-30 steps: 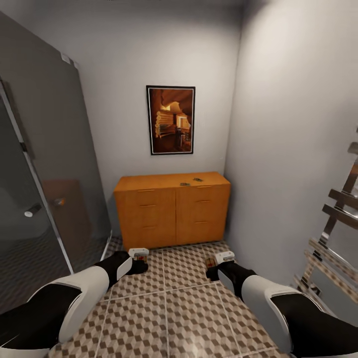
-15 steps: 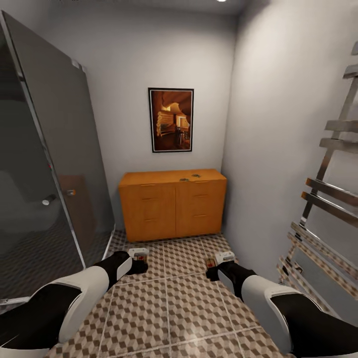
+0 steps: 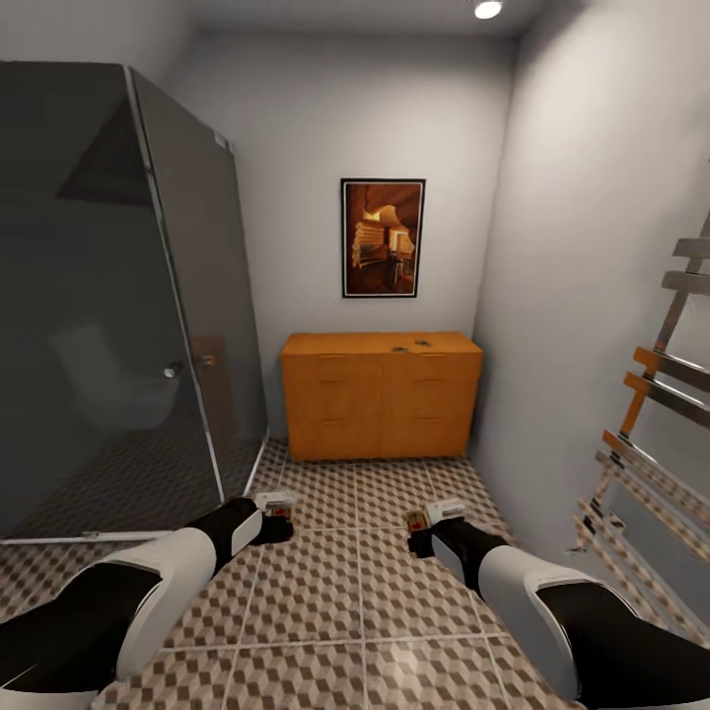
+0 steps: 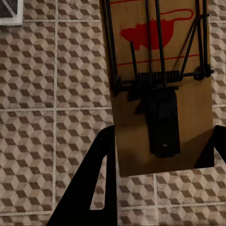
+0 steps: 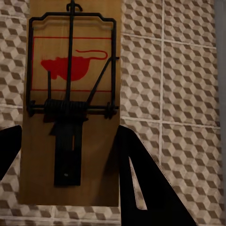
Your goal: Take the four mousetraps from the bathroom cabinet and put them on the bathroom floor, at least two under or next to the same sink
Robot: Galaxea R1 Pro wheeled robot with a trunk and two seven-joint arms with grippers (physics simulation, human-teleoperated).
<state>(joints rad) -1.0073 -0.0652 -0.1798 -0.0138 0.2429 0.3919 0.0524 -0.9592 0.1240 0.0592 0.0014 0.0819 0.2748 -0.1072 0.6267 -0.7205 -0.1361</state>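
Left gripper [image 3: 279, 513]: clamped on mousetrap [image 4: 160, 89], above bathroom floor [image 3: 325, 582].
Right gripper [image 3: 426, 523]: clamped on second mousetrap [image 5: 73, 108].
Cabinet [image 3: 380, 399]: 12 o'clock, two small traps [image 3: 412, 346] on top.
Shower enclosure [image 3: 118, 296]: 10 o'clock.

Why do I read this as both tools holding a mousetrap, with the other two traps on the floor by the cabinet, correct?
Not quite: the other two traps lie on the cabinet's top, per the head view. Left tool and right tool each hold a mousetrap.
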